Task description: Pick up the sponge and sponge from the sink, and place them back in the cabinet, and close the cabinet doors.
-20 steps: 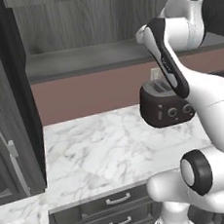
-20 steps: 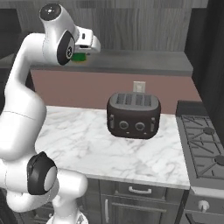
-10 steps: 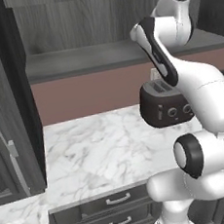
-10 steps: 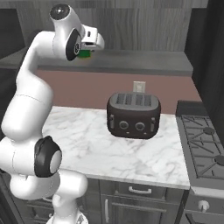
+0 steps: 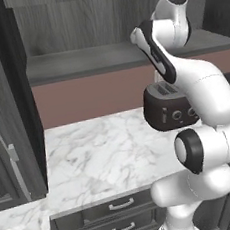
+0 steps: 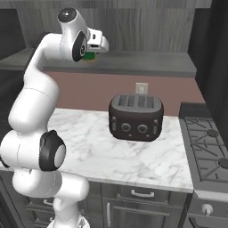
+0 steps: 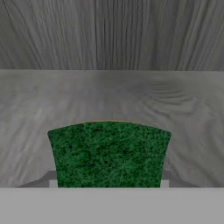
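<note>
Arm stands at the near edge of the marble table [image 6: 89,147], its lower links rising in a stacked bend and the upper links reaching up and forward toward the cabinet [image 6: 133,26]. In the right base view the wrist is roughly level and points into the cabinet opening, with the end effector [image 6: 91,55] at the level of the inner shelf [image 6: 147,60]. In the left base view the forearm runs up from the elbow and folds over at the top, and the wrist is hidden behind the arm's own links. The hand view shows the green sponge [image 7: 109,153] clamped between the two finger tips [image 7: 52,181], its dark green face toward the camera and a thin yellow edge along its far side; the end effector is grasping this sponge. Whether the sponge touches the shelf or hangs just above it cannot be told. Beyond the sponge the flat grey shelf runs back to the wood-grain rear wall. On the table, well below the end effector, a dark toaster [image 6: 136,118] stands upright near the rose backsplash. A stove [image 6: 205,147] adjoins the table on the right. An open cabinet door [image 5: 5,108] shows at the left of the left base view.
</note>
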{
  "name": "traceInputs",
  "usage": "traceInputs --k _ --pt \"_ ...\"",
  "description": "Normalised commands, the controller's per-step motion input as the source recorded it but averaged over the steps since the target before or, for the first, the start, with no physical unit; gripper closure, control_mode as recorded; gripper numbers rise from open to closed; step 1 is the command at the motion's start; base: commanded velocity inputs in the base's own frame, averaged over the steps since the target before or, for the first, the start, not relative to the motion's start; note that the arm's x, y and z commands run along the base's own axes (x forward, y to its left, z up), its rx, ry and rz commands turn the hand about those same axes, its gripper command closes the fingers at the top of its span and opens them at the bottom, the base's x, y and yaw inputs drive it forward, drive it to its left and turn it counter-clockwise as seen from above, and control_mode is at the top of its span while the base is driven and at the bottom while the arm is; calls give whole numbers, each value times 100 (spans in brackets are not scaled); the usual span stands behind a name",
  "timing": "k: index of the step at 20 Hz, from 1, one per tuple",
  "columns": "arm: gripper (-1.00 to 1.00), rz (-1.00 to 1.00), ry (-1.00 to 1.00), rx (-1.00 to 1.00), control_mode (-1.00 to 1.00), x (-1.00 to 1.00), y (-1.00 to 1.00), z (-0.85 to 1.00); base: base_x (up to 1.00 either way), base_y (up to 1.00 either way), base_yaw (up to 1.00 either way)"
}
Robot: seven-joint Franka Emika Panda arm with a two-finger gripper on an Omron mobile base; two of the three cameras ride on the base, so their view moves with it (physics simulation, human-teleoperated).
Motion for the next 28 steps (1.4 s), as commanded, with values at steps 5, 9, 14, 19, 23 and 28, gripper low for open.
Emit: traceInputs --k 5,9,14,19,23,28 --pt "100 0 0 0 -100 28 0 -20 0 0 0" --pt "100 0 0 0 -100 29 0 -17 0 0 0" --pt "100 0 0 0 -100 28 0 -9 0 0 0" --pt "100 0 0 0 -100 25 0 -5 0 0 0" --pt "100 0 0 0 -100 22 0 -4 0 0 0" --pt "100 0 0 0 -100 21 0 -9 0 0 0"
